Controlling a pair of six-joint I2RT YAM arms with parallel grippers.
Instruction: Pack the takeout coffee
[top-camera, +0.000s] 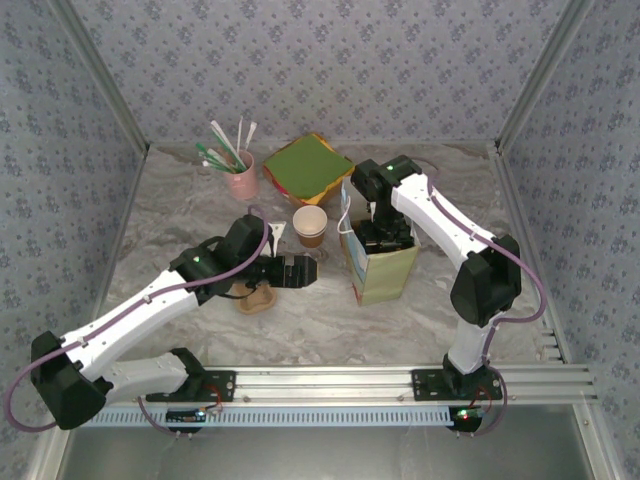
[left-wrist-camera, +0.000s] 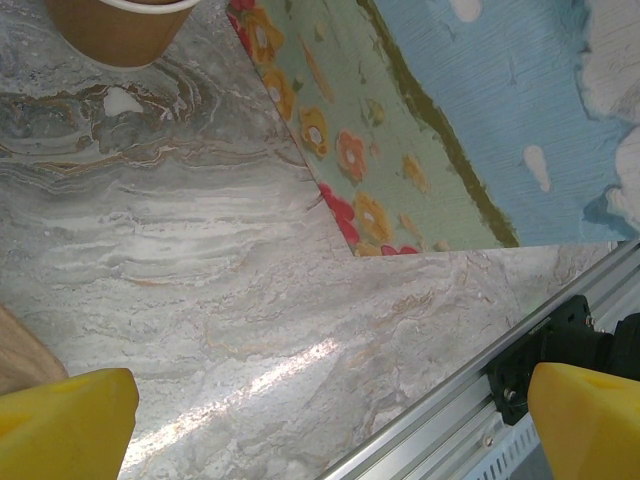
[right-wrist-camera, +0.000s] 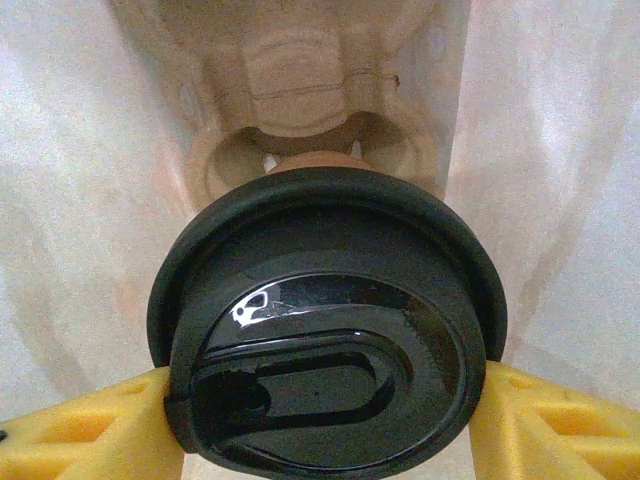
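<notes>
- Glossy round black plastic lid tops the small brown paper takeout coffee (right-wrist-camera: 330, 340), clamped by the right hand (right-wrist-camera: 325, 420) inside pale bag walls, above a moulded brown cardboard carrier (right-wrist-camera: 300, 110).
- Left wrist: left hand (left-wrist-camera: 330, 420) spread wide, holding nothing, over the grey marbled desk (left-wrist-camera: 200, 260); flowered paper bag (left-wrist-camera: 420, 130) and lidless brown paper cup (left-wrist-camera: 120, 25) ahead.
- Top: right hand sits in the upright bag's mouth.
</notes>
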